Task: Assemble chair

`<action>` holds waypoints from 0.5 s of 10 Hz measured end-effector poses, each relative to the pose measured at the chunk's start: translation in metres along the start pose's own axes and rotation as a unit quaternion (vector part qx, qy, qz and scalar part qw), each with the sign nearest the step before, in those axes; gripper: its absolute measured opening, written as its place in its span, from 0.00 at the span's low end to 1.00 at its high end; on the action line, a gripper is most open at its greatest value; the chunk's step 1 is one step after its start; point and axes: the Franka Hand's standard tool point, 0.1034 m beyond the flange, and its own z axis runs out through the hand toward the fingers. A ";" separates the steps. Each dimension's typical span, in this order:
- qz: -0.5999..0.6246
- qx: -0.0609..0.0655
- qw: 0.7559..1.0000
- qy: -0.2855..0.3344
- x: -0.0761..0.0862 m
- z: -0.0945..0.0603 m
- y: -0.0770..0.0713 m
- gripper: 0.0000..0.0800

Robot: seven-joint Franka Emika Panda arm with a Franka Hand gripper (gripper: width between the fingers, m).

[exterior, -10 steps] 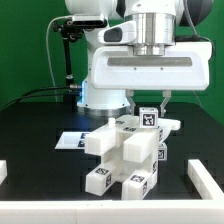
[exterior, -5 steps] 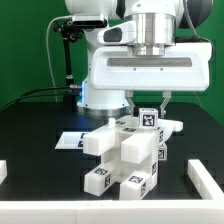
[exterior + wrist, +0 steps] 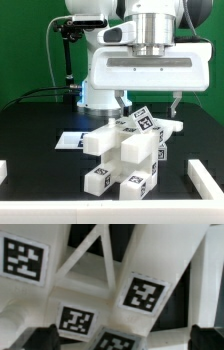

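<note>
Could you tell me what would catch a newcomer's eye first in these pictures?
The big white robot arm fills the upper middle of the exterior view, its gripper open above the chair. The chair, a cluster of white blocky tagged parts, stands at lower centre, its topmost part tilted.

You see the chair [image 3: 125,155] in smooth white plastic with a faint sheen. Its tags [image 3: 143,294] look matt, printed black on white. The table [image 3: 30,150] is matt black. The arm [image 3: 98,92] has a glossy white shell.
</note>
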 end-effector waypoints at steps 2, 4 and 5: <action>0.000 0.000 1.000 0.000 0.000 0.000 0.000 0.81; -0.012 0.001 1.000 -0.015 0.004 -0.003 0.005 0.81; -0.004 0.004 1.000 -0.022 0.013 -0.006 0.008 0.81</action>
